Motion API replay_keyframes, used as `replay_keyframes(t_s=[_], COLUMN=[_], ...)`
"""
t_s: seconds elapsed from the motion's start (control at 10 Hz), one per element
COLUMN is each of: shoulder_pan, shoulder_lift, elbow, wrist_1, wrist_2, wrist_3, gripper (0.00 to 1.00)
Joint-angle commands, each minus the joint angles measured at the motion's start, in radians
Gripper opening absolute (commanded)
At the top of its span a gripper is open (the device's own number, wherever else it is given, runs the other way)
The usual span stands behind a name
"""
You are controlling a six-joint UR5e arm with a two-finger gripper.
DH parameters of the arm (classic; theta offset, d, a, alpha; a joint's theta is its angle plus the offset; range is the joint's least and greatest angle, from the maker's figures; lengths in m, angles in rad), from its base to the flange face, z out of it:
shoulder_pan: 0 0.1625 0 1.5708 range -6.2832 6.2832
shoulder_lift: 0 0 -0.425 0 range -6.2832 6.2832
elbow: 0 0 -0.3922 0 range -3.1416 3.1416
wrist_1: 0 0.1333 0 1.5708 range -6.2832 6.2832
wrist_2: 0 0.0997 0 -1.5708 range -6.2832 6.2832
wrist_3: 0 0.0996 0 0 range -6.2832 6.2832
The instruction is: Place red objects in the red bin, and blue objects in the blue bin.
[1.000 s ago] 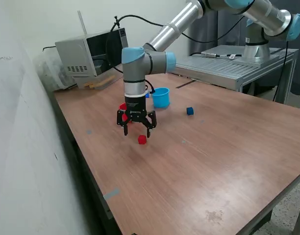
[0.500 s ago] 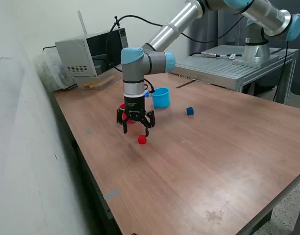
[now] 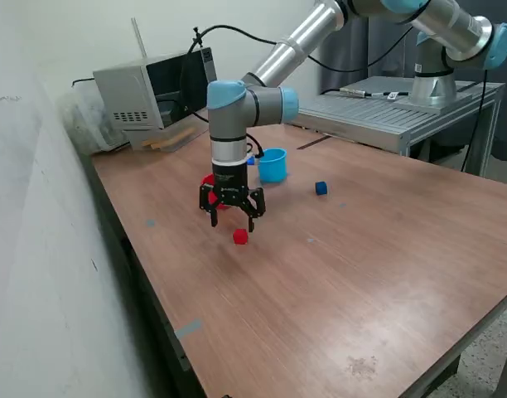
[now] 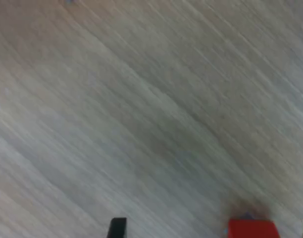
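A small red cube (image 3: 240, 237) is lying on the wooden table (image 3: 361, 282), just below the gripper (image 3: 231, 217), which is hanging over it with its jaws spread apart and holding nothing. Behind the gripper, a red cup (image 3: 210, 187) is peeking out, mostly hidden by the arm. Toward the exterior view's right, a light blue cup (image 3: 272, 164) is standing upright, and a dark blue cube (image 3: 321, 188) is sitting well apart from the red cube.

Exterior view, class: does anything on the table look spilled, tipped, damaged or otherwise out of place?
Nothing stands out. The blue cup stands upright, a red cube and a blue cube sit loose on the wooden table, and the gripper hangs over the table with open, empty jaws.
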Motion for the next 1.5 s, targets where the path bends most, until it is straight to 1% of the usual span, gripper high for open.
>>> replay_keyframes(t_s=[0.0, 0.4, 0.6, 0.9, 1.0, 1.4], shoulder_pan=[0.005, 0.005, 0.023, 0.023, 0.023, 0.022], shoulder_lift=[-0.003, -0.003, -0.003, -0.003, -0.003, -0.001], elbow=[0.012, 0.019, 0.019, 0.018, 0.019, 0.016], wrist_1=[0.000, -0.001, -0.001, -0.001, -0.003, -0.008], wrist_2=[0.000, 0.001, 0.001, 0.007, 0.007, 0.007], wrist_3=[0.003, 0.001, 0.001, 0.001, 0.000, 0.000], gripper=[1.00, 1.00, 1.00, 1.00, 0.00, 0.00])
